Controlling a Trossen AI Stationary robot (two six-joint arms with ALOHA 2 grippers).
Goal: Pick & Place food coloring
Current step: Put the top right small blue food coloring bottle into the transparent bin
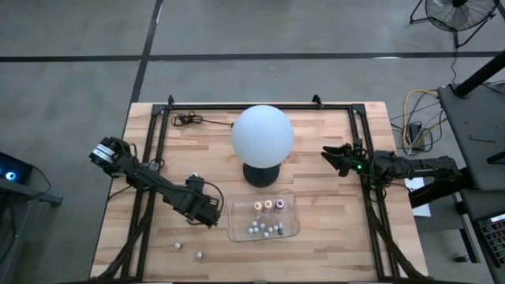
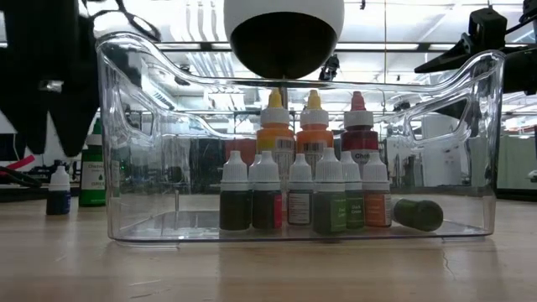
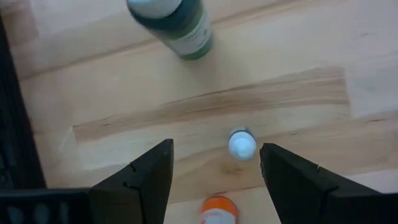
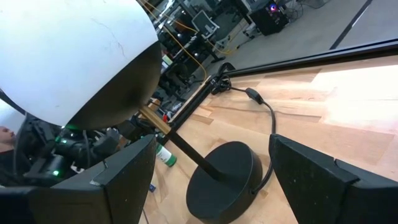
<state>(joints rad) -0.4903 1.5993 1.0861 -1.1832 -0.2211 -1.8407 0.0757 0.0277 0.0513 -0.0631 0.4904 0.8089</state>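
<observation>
The food coloring shows as small bottles. Several stand in the clear tray (image 1: 233, 229) (image 2: 134, 126), tall orange and red ones (image 2: 315, 126) behind short white-capped ones (image 2: 298, 197), and one (image 2: 417, 214) lies on its side. Left of the tray my left gripper (image 1: 208, 213) (image 3: 216, 148) points down, open, above the wood. A tiny white-capped bottle (image 3: 241, 143) (image 2: 58, 191) stands on the table below the gap between its fingers, untouched. A green bottle (image 3: 177, 25) (image 2: 92, 172) stands close by. An orange bottle (image 3: 217, 211) shows at the wrist picture's edge. My right gripper (image 1: 327, 155) (image 4: 211, 142) waits open at the table's right.
A white globe lamp (image 1: 262, 132) on a black base (image 4: 224, 180) stands mid-table behind the tray. Two small bottles (image 1: 178, 245) (image 1: 199, 255) stand near the front edge, left of the tray. A black cord (image 1: 189, 120) lies at the far left. Black rails (image 1: 150, 158) run along the sides.
</observation>
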